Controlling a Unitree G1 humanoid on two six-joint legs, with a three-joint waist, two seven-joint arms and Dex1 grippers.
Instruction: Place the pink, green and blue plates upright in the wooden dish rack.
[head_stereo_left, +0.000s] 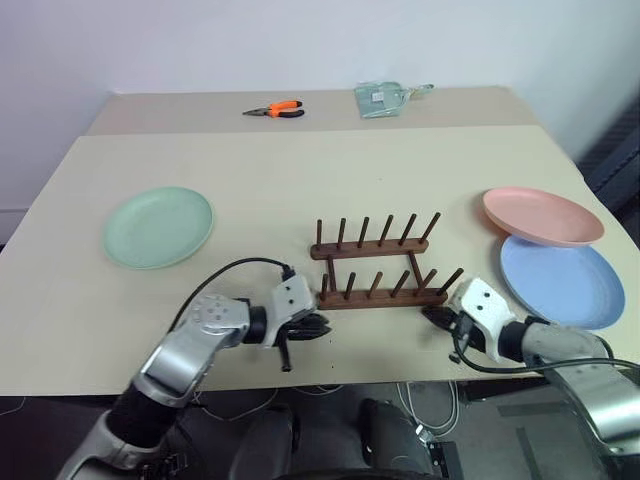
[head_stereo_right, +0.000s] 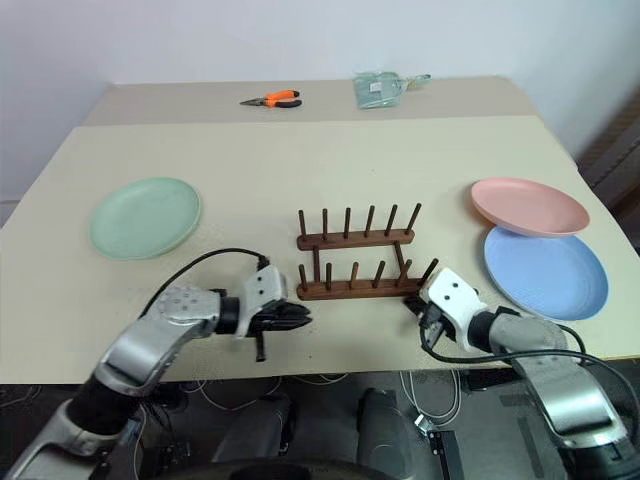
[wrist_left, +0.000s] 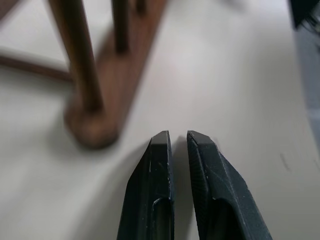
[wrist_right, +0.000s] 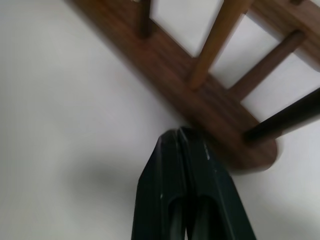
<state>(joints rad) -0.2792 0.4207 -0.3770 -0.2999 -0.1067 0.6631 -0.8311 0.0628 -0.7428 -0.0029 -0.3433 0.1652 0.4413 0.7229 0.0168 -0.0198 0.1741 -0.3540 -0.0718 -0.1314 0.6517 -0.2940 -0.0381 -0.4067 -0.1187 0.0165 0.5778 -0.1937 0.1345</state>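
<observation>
Both grippers sit low at the near rail of the wooden dish rack, one at each end. Left gripper has its black fingers drawn almost together with only a thin slit between them, holding nothing, just beside the rail's rounded end. Right gripper has its fingers pressed fully together, also empty, their tips right at the rail's other end; whether they touch the wood cannot be told.

No plate is in the rack yet. The green plate lies flat well off to the robot's left. The pink plate rests on the right with its near edge overlapping the blue plate, which lies flat nearest the right arm.

The plates look like thin, matte plastic: probably light, stiff and hard to break, yet apt to slide on the smooth table. The raised rim is the likely place to pinch. The pink one's lifted edge offers the easiest start. The rack looks light and may shift when a plate is pushed between its pegs.
</observation>
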